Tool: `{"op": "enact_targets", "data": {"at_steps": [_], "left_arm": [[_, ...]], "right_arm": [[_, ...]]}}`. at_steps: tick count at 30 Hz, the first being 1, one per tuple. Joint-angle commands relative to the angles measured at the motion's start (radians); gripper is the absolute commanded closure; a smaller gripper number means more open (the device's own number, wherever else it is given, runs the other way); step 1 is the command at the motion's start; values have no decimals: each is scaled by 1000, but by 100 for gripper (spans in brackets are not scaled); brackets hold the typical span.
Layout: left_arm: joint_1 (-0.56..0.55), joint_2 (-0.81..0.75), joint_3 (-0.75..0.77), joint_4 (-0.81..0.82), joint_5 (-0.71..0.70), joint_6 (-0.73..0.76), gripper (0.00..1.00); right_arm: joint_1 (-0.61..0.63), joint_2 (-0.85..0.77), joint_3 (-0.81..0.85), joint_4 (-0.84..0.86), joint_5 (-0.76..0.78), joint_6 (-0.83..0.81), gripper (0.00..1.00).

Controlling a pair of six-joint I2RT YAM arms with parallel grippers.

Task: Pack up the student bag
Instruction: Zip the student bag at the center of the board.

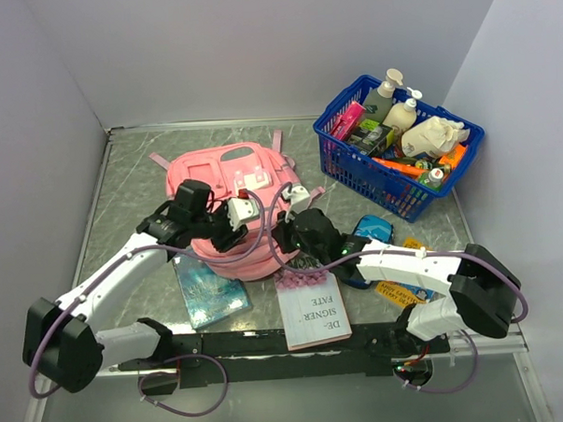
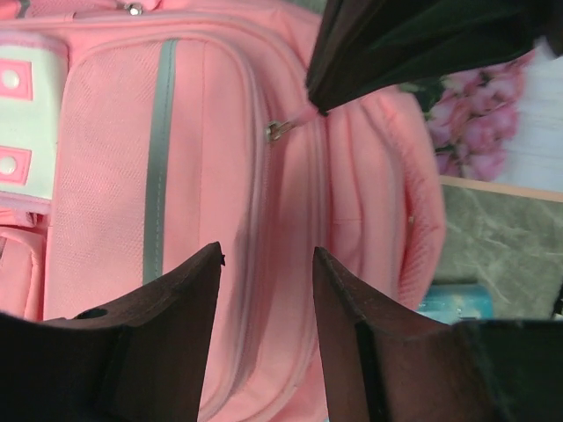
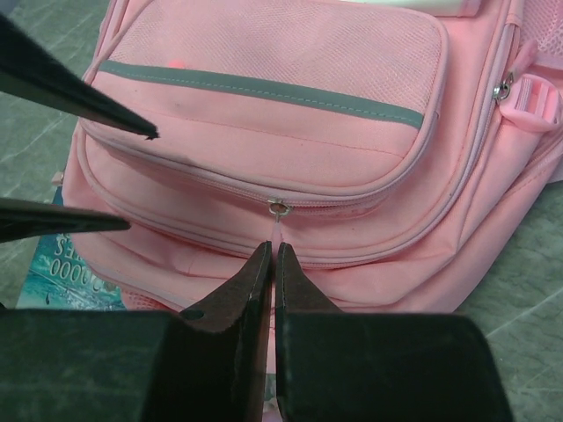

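The pink student bag [image 1: 226, 181] lies flat on the table, front pockets up. It fills the left wrist view [image 2: 211, 149] and the right wrist view [image 3: 273, 132]. My right gripper [image 3: 274, 249] is shut on the pink zipper pull [image 3: 277, 230] of the front pocket, just below the metal zipper ring [image 3: 280, 208]. In the top view it [image 1: 287, 231] sits at the bag's near edge. My left gripper [image 2: 266, 253] is open and empty just over the bag's front, beside the zipper line. In the top view it [image 1: 237, 224] is left of the right gripper.
A blue plastic basket [image 1: 340, 162] with bottles, packets and markers stands at the back right. A teal book [image 1: 208, 291] and a white book with pink flowers [image 1: 314, 308] lie near the front. A blue case [image 1: 371, 231] and a yellow packet [image 1: 402, 290] lie by the right arm.
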Motion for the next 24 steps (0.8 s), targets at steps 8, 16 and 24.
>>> {"op": "enact_targets", "data": {"at_steps": [8, 16, 24], "left_arm": [[-29, 86, -69, 217, -66, 103, 54], [-77, 99, -144, 269, -130, 234, 64], [-78, 91, -104, 292, -149, 208, 99]], "right_arm": [[-74, -67, -95, 145, -143, 93, 100], [-137, -64, -104, 156, -231, 114, 100], [-174, -51, -101, 139, -220, 99, 100]]}}
